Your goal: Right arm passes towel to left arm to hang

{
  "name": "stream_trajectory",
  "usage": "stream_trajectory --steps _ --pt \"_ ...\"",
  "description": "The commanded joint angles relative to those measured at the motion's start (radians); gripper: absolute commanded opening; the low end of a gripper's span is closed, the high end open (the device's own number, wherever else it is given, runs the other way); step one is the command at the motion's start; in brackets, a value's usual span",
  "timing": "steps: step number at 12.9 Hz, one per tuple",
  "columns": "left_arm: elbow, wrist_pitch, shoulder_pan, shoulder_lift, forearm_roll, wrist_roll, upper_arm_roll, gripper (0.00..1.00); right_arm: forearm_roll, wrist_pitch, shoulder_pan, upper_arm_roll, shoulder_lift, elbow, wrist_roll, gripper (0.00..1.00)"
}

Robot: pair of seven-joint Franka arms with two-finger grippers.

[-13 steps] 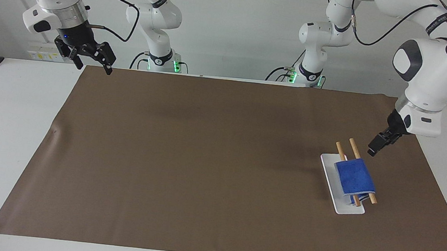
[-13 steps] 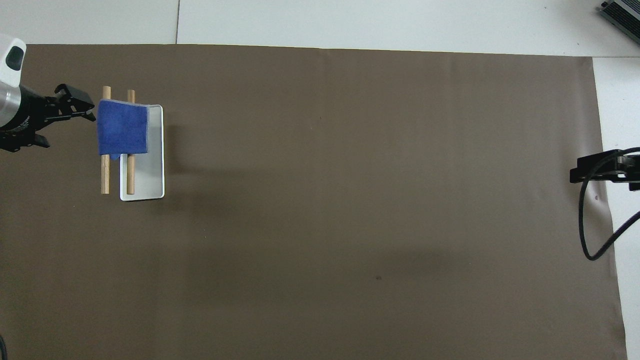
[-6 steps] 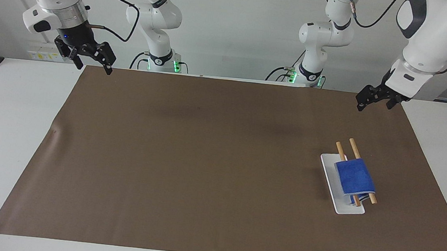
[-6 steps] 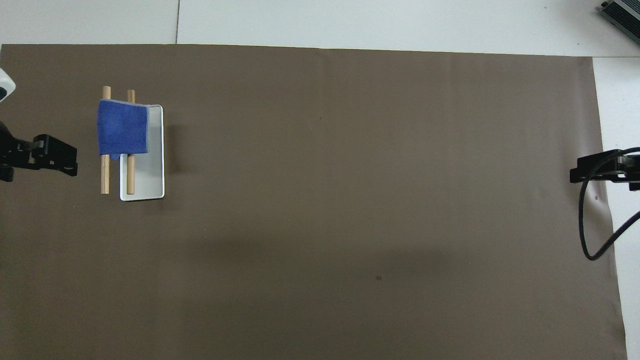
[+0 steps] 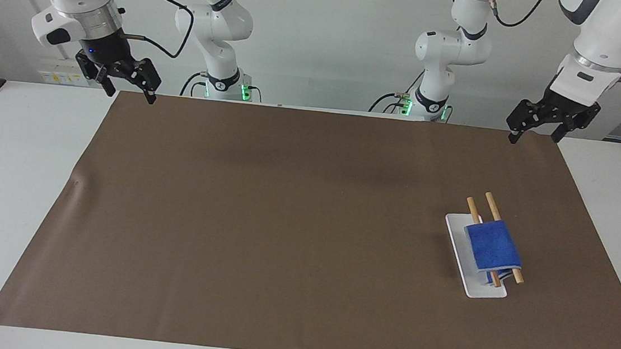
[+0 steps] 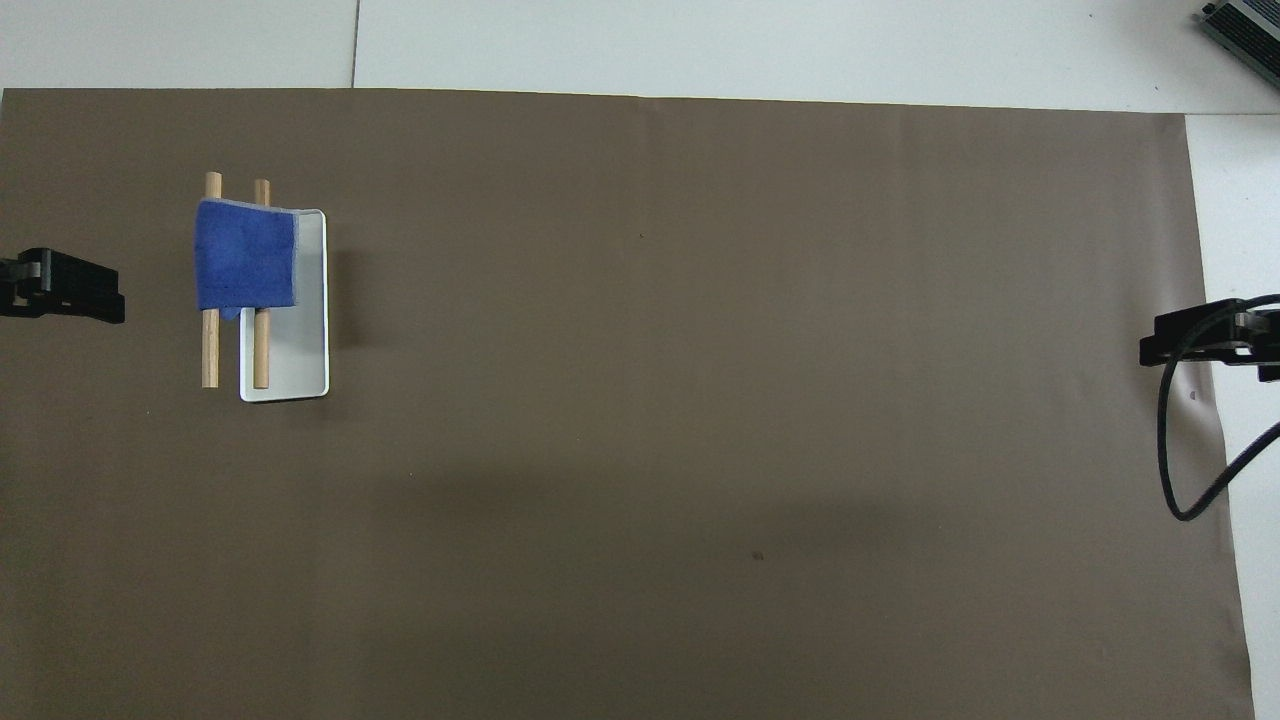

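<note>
The bright-blue towel hangs folded over two wooden rods that rest on a white tray, toward the left arm's end of the table. It also shows in the overhead view. My left gripper is open and empty, raised over the mat's end on the left arm's side, well apart from the towel. My right gripper is open and empty, raised over the mat's edge at the right arm's end; that arm waits.
A brown mat covers most of the white table. The tray and rods are the only things on it. A black cable loops below the right gripper in the overhead view.
My left gripper has risen and drawn back from beside the towel toward the mat's end on the left arm's side. The towel and the right arm have not moved.
</note>
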Motion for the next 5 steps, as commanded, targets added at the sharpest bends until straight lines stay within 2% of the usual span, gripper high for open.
stream_trajectory --steps 1,5 --pt "-0.021 0.057 0.001 -0.007 0.007 0.002 0.002 1.00 -0.010 -0.006 -0.008 0.005 -0.024 -0.025 -0.023 1.00" --pt "-0.021 0.057 0.000 -0.007 0.007 0.002 -0.005 1.00 -0.010 -0.006 -0.008 0.005 -0.024 -0.025 -0.023 1.00"
